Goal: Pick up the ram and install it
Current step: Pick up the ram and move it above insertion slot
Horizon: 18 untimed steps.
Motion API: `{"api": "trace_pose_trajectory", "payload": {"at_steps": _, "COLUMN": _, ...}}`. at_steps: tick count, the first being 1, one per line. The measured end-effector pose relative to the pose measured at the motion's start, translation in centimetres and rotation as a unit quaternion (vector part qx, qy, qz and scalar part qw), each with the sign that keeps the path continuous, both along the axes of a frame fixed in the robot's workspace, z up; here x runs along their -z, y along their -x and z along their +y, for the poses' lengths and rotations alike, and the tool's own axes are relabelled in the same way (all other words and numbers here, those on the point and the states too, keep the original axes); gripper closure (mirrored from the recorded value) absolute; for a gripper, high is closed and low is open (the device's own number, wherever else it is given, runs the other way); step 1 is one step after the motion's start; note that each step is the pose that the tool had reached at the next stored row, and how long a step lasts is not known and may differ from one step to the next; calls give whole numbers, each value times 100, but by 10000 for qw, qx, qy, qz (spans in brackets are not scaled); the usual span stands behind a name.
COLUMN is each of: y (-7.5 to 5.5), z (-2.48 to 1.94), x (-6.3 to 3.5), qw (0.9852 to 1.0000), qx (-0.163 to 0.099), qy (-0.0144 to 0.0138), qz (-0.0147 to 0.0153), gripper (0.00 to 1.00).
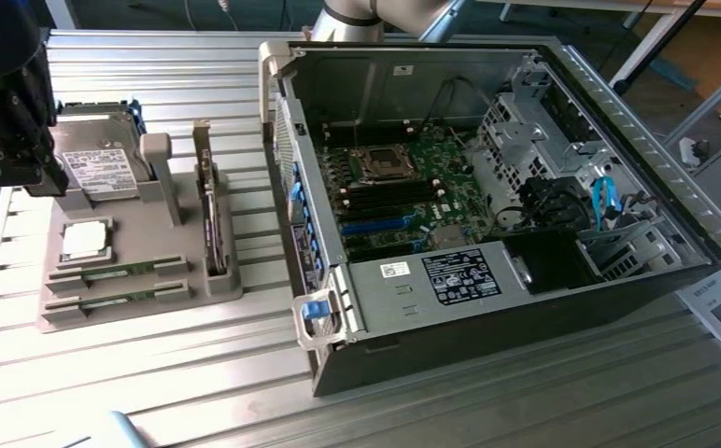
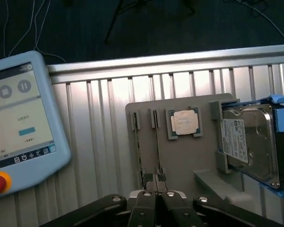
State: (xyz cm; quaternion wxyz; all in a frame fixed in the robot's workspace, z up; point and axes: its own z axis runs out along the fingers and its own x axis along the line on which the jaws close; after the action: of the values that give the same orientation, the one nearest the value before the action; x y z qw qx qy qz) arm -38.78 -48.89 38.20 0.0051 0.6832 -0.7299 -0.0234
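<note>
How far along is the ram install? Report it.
Done: nothing visible yet; both ram sticks sit in the grey holder. In hand: the gripper, shut and empty, is close by the holder. Left: lifting a stick and seating it on the motherboard in the open case.

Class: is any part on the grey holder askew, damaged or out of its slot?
Nothing stands out: both ram sticks sit in their slots, the processor lies flat, the hard drive rests in its cradle.

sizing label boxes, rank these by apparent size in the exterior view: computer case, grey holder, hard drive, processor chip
1. computer case
2. grey holder
3. hard drive
4. processor chip
Clear gaps, no ties.
</note>
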Motion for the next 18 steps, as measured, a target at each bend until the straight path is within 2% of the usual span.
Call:
{"api": "trace_pose_trajectory", "payload": {"at_steps": 4, "y": 0, "z": 0, "x": 4, "qw": 9992, "qx": -391, "qy": 0, "qz": 1, "gripper": 89}}
{"api": "trace_pose_trajectory", "payload": {"at_steps": 6, "y": 0, "z": 0, "x": 17, "qw": 9991, "qx": -435, "qy": 0, "qz": 1, "gripper": 89}}
{"api": "trace_pose_trajectory", "payload": {"at_steps": 11, "y": 0, "z": -3, "x": 128, "qw": 9986, "qx": -524, "qy": -1, "qz": 18, "gripper": 89}}
{"api": "trace_pose_trajectory", "payload": {"at_steps": 15, "y": -1, "z": -3, "x": 129, "qw": 9986, "qx": -525, "qy": -1, "qz": 18, "gripper": 89}}
{"api": "trace_pose_trajectory", "payload": {"at_steps": 16, "y": -1, "z": -4, "x": 129, "qw": 9986, "qx": -525, "qy": -1, "qz": 18, "gripper": 83}}
{"api": "trace_pose_trajectory", "payload": {"at_steps": 17, "y": -1, "z": -4, "x": 129, "qw": 9986, "qx": -525, "qy": -1, "qz": 18, "gripper": 83}}
{"api": "trace_pose_trajectory", "payload": {"at_steps": 18, "y": -1, "z": -4, "x": 129, "qw": 9986, "qx": -525, "qy": -1, "qz": 18, "gripper": 76}}
